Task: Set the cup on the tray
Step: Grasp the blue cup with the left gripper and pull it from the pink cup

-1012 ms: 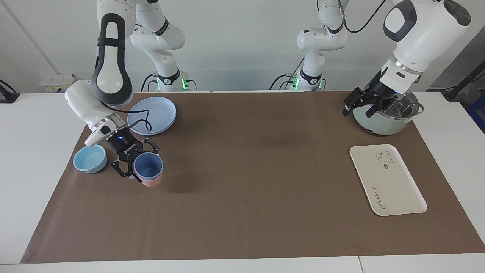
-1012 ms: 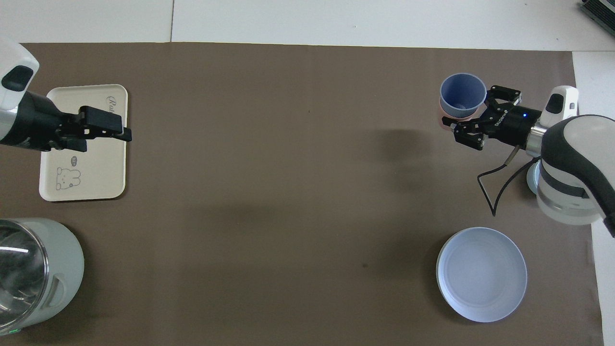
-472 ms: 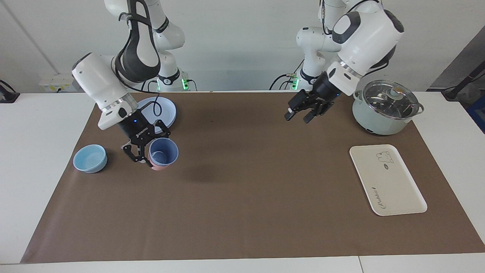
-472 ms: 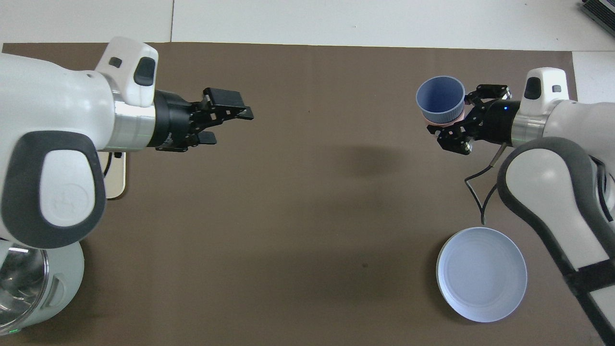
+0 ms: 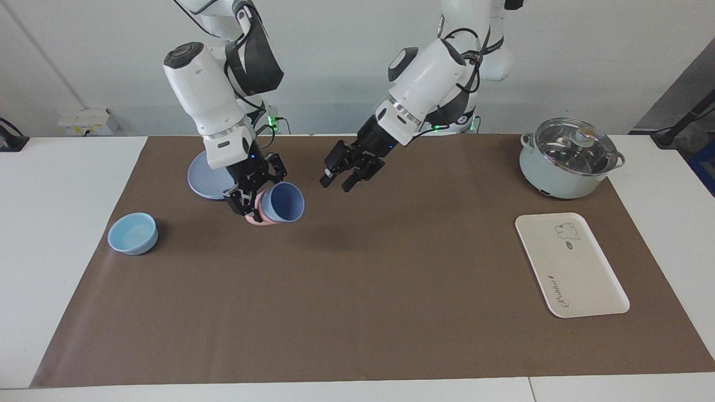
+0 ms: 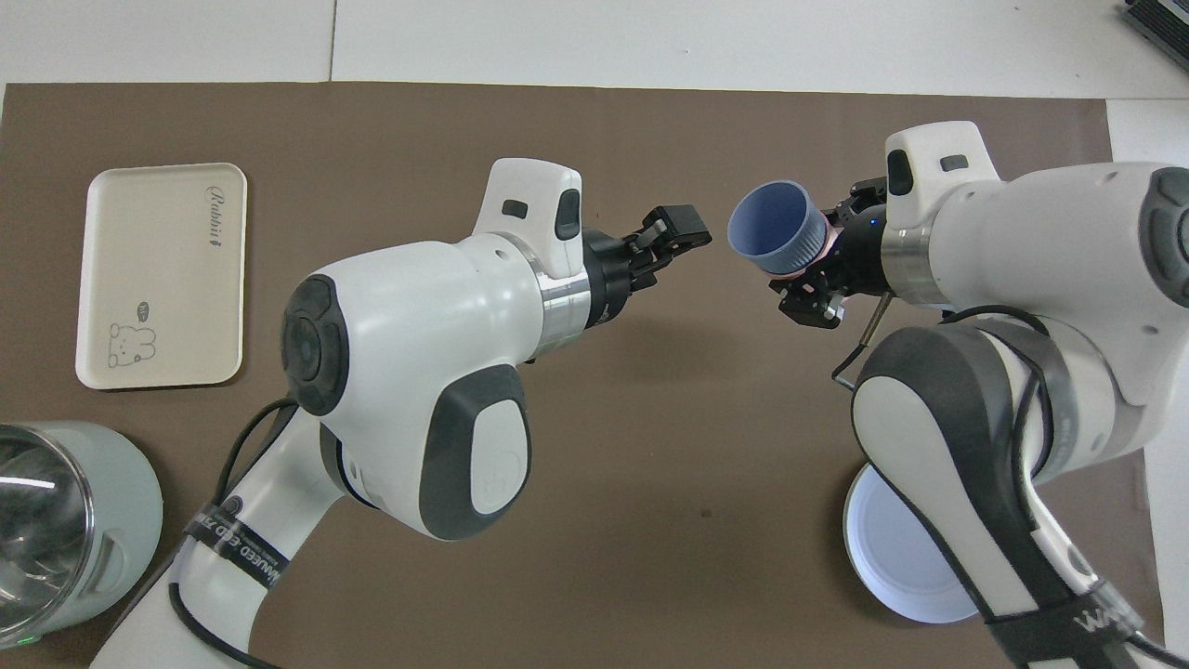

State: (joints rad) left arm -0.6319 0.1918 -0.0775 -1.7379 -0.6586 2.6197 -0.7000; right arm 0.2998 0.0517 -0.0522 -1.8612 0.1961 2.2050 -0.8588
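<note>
cup status: the small periwinkle-blue plastic tumbler (image 5: 283,204) is nested in a salmon-pink tumbler (image 5: 255,215), tipped on its side in the air over the brown mat (image 5: 357,312), its mouth toward the left gripper (image 5: 342,175). the right gripper (image 5: 248,192) is clamped on the stacked pair. the left gripper hangs just beside the cup with fingers parted, not touching. the flat cream-white rectangular tray (image 5: 581,282) lies bare, well apart, at the left arm's end. remaining, by judgement: handover, transport, placement.

White arms (image 5: 206,95) (grey panels, black cables)
</note>
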